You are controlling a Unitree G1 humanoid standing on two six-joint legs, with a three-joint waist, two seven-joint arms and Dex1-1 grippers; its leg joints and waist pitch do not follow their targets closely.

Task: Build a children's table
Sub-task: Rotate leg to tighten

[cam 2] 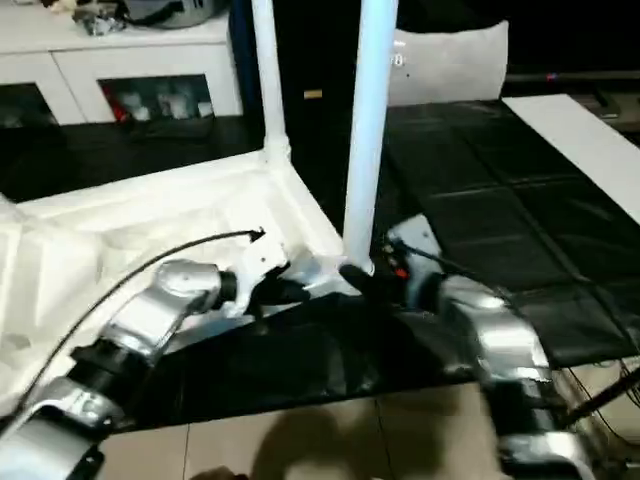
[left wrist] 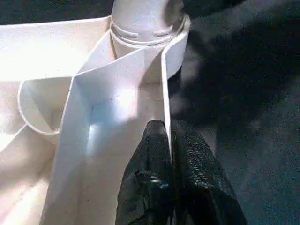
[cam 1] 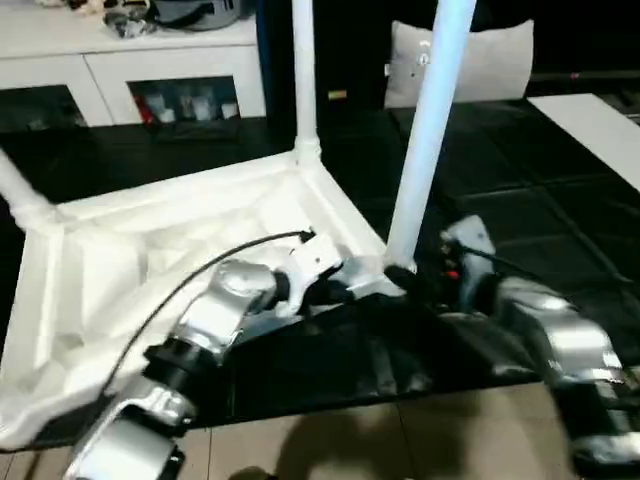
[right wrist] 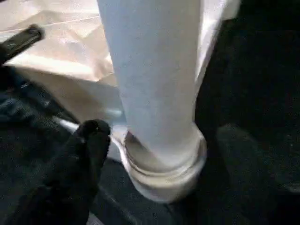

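The children's table [cam 1: 180, 240] lies upside down on a dark floor mat [cam 1: 520, 190], its ribbed underside facing up and one side tipped a little off the mat. Three legs are in view: a far leg [cam 1: 304, 70] rises upright from its corner socket, another leg [cam 1: 15, 190] juts from the corner at the robot's left, and the near leg [cam 1: 428, 130] stands in the round socket [right wrist: 164, 164] at the corner closest to the robot. The left claw [left wrist: 169, 154] is pinched tight on the thin rim wall [left wrist: 165, 93] of the tabletop, one black finger on each face of it, just beside that near socket. The right claw [right wrist: 159, 154] stands wide around the base of the near leg; one finger [right wrist: 86, 150] sits close by the socket collar, the other is apart on the far side, neither clearly touching. Behind the mat stand a white cabinet [cam 1: 120, 70] with glass doors and a grey cushion [cam 1: 490, 60].
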